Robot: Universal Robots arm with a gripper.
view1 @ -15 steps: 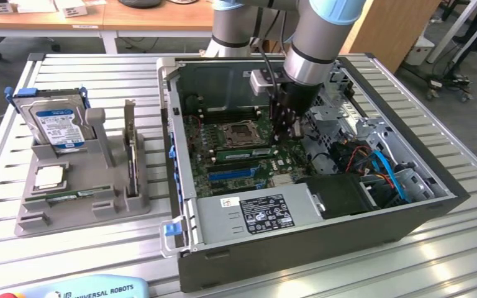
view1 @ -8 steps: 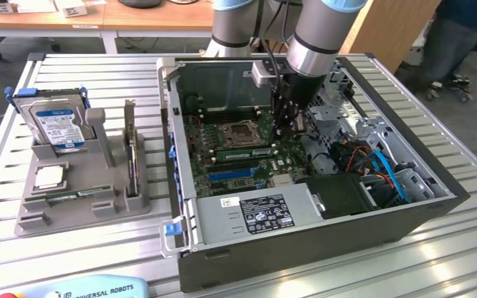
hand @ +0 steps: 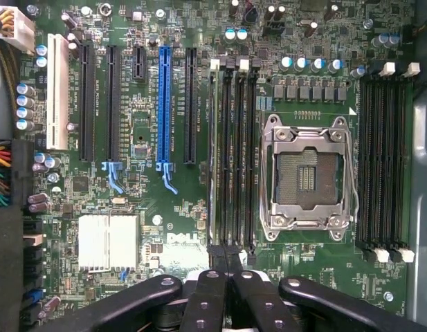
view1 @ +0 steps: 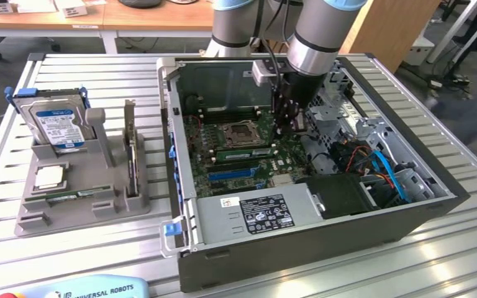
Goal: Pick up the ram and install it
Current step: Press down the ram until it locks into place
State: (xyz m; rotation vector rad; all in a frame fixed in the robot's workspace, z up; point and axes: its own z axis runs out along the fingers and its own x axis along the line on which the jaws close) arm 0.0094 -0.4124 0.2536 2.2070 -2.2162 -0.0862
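The gripper [hand: 225, 259], jaws closed, pressed the ram [hand: 221, 155] edge-on into a slot just beside the CPU socket [hand: 309, 178], its long axis parallel to the socket's side.

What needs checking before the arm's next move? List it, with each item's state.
1. Gripper shut: ok.
2. Gripper above the long black memory slots next to the square metal processor socket: ok.
3. Long thin green ram stick lying along those slots: ok.
4. Ram stick fully seated: cannot tell.
5. Small white end latches closed on the stick: cannot tell.
6. Open dark grey computer case leaves the board accessible from above: ok.
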